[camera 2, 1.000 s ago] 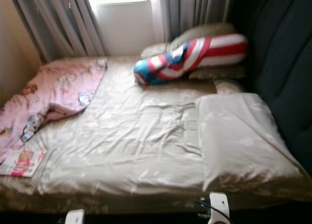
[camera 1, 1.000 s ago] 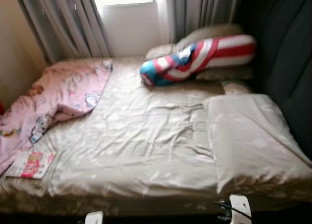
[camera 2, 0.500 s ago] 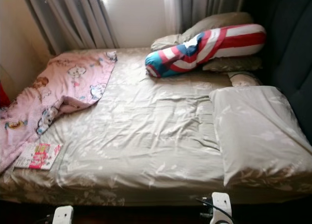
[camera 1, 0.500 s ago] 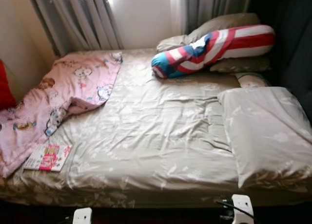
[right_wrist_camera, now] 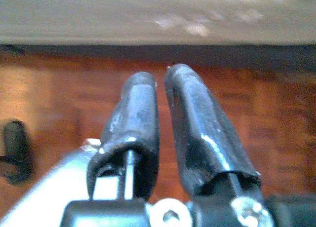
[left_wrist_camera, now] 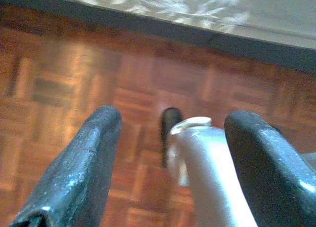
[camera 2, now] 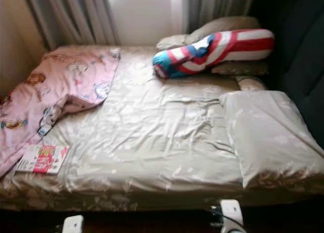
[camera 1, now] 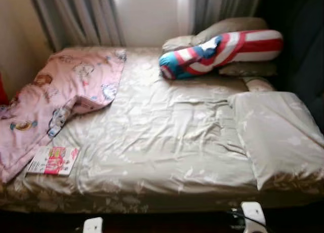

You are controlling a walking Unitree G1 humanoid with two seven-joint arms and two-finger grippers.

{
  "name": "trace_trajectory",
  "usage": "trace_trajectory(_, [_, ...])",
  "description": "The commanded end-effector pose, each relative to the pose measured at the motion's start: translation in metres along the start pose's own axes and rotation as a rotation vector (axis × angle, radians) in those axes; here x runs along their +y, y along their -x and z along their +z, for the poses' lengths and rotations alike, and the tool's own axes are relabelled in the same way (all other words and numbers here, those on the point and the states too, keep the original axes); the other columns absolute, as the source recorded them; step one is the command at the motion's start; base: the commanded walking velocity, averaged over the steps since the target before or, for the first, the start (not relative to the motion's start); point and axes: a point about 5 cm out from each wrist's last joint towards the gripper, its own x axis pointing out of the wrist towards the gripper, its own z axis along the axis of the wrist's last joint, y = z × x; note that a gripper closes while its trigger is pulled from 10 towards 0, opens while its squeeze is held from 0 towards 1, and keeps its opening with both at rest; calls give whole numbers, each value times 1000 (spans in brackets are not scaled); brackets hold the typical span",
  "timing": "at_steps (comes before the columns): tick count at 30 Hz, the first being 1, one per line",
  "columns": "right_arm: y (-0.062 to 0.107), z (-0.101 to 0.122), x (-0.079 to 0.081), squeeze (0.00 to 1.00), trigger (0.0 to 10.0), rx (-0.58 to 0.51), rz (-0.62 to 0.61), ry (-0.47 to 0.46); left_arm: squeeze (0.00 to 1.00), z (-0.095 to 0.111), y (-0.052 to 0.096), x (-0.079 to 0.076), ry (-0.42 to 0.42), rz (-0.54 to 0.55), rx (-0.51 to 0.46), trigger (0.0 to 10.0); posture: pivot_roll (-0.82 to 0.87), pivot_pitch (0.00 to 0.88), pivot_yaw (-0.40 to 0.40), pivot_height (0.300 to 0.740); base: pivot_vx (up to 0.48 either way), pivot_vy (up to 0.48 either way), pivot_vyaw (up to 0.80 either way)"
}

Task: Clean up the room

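The left tool (left_wrist_camera: 168, 133) hangs released and the right tool (right_wrist_camera: 160, 89) clenched empty above wood floor (left_wrist_camera: 59, 79); beyond their tips lies the bed (camera 1: 167, 142).

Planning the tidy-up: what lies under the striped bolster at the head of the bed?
The striped bolster rests on beige pillows stacked against the curtain. Whatever sits beneath those pillows is covered.

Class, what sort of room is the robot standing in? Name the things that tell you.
Most likely a bedroom: a bed with a pillow and a pink blanket, and grey curtains at the window behind it.
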Motion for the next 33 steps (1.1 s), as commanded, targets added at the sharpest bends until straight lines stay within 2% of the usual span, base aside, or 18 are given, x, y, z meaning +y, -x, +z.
trace_trajectory(1, [2,-6,-5,0,10000,17,-13,1,0,2,-2,-13,11,-16,-2,10000,-102,42,11,740,0,480,0])
trace_trajectory(6, [4,-16,-2,0,10000,52,-8,36,0,1,-2,-17,0,-20,1,10000,-101,22,18,740,0,480,0])
trace_trajectory(10, [5,-21,-5,0,10000,64,-13,30,0,2,-2,-17,4,-17,-1,10000,-104,10,17,740,0,480,0])
trace_trajectory(22, [5,-19,-9,0,10000,58,-22,31,0,6,-4,-18,9,-13,-13,10000,-103,0,2,740,0,480,0])
trace_trajectory(33, [4,-16,-7,0,10000,54,-40,18,0,0,-1,-5,34,32,-2,10000,-80,49,4,740,0,480,0])
